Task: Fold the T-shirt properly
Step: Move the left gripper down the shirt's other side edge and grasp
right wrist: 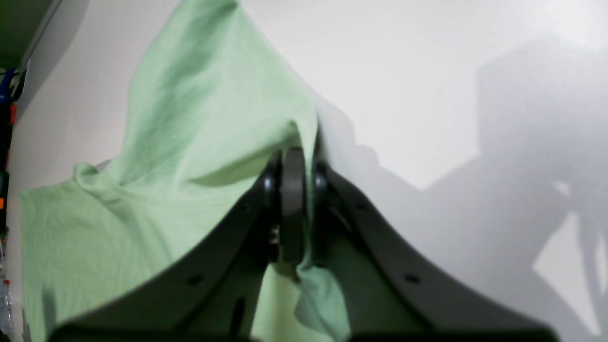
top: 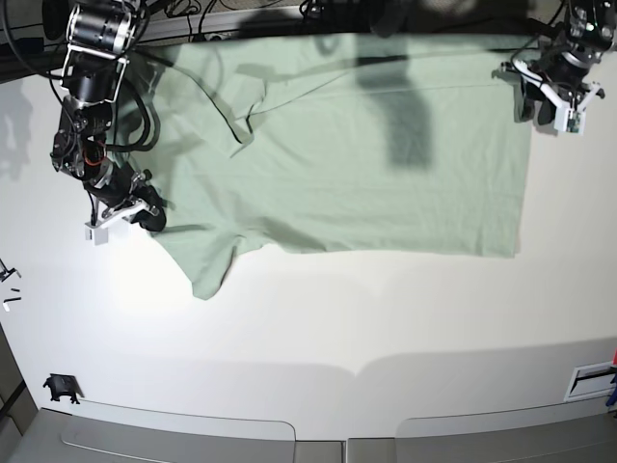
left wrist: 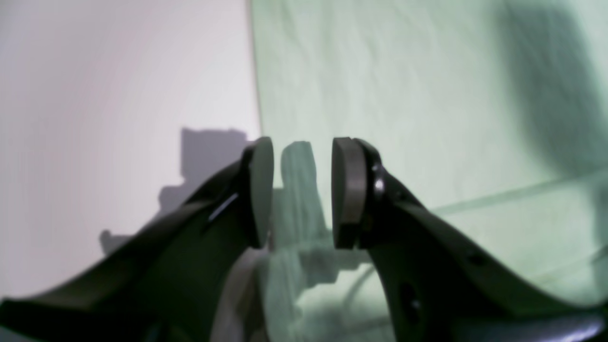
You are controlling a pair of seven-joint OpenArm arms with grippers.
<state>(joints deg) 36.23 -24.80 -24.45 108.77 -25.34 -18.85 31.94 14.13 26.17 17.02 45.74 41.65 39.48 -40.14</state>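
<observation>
Two arms are at work over one pale mint-green cotton T-shirt (top: pixel 357 164), spread flat across the far half of the white table (top: pixel 318 328) in the base view. Its hem runs down the right side, a sleeve (top: pixel 207 262) juts toward the near left. The right gripper (top: pixel 145 214) sits low at the shirt's left edge, right against the cloth beside that sleeve. The left gripper (top: pixel 554 104) hangs at the far right corner, by the hem.

Over to the left wrist view: the left gripper (left wrist: pixel 302 192) shows its two dark round pads standing apart, a clear gap between them and nothing in it. Below lies the shirt's (left wrist: pixel 403 95) straight edge, green on the right, the bare white table (left wrist: pixel 118 95) on the left.

Now the right wrist view, and here's the grip: the right gripper (right wrist: pixel 294 209) has its pads pressed together on a fold of the green cloth (right wrist: pixel 190 123), which rises in a peaked ridge to the pads and spills out beneath them. White table (right wrist: pixel 427 95) on the right.
</observation>
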